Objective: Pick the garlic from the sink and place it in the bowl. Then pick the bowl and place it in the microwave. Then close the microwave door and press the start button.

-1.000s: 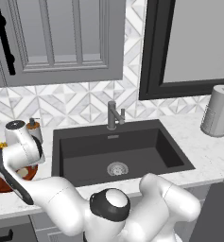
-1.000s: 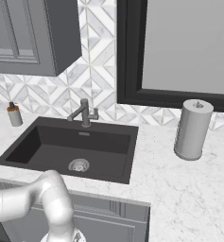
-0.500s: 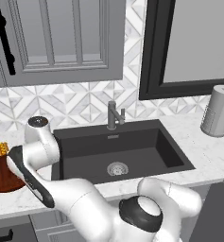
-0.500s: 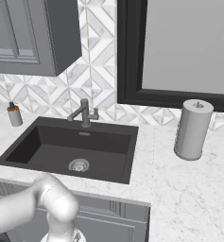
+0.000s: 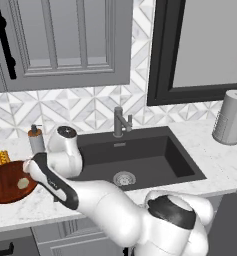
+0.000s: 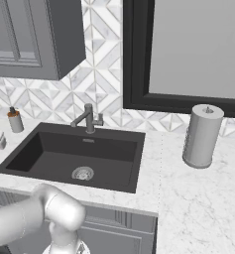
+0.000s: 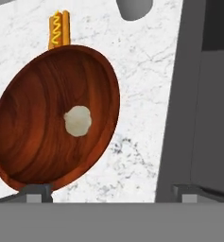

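Item: the bowl [image 7: 54, 116], wide, shallow, glossy reddish-brown wood, sitting upright on the marble table [image 7: 142, 85] to the left of the sink [image 5: 140, 160]. Contents: the garlic [image 7: 77, 120], a small pale lump lying near the middle of the bowl floor, so the first step of the task is looking done and the bowl is now the thing to lift.

Handling, as judged: the bowl is looking stiff, fairly light, and slick from its polish. The low flared rim is offering the only real purchase; a pinch across the rim wall on the sink side, one finger inside and one outside, is seeming the sound choice. The garlic is lying loose and round, likely to roll if the bowl is tipped, so a level carry is advisable.

Position relative to the hand [image 7: 111, 193]: the hand is hovering above the table with its fingers standing wide apart and nothing between them. In the hand view the left fingertip [image 7: 37, 192] is lining up with the bowl's near rim; the right one is showing over the dark sink side.

Neighbours: a small orange-and-yellow item [image 7: 59, 29] just beyond the bowl's far rim.
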You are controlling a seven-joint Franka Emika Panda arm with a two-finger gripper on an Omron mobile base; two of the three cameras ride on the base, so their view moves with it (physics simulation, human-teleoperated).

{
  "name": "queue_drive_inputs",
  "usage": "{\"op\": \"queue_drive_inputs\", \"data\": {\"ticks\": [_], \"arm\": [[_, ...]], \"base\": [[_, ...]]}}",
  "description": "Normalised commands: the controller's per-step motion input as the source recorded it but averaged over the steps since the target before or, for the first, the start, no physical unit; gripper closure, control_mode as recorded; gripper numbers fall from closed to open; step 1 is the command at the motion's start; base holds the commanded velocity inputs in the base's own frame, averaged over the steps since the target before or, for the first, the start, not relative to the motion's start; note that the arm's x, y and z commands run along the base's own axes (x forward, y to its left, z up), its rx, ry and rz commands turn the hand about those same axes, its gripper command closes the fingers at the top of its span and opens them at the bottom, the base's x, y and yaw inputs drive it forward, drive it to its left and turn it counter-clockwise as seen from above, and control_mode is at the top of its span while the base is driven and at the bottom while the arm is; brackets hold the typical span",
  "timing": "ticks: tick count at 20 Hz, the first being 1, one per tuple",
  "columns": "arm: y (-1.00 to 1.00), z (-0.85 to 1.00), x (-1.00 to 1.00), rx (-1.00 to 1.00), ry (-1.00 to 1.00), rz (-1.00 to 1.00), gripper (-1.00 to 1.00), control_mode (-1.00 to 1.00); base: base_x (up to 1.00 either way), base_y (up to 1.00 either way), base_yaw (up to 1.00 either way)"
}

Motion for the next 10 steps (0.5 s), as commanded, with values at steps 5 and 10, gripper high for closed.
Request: {"op": "queue_drive_inputs", "data": {"ticks": [5,10], "arm": [[0.08,-0.01,0.33,0.01,0.14,0.00,-1.00,-1.00],[0.38,-0.02,0.36,0.00,0.17,0.00,-1.00,-1.00]], "base": [[0.00,0.00,0.00],[0.00,0.00,0.00]]}}
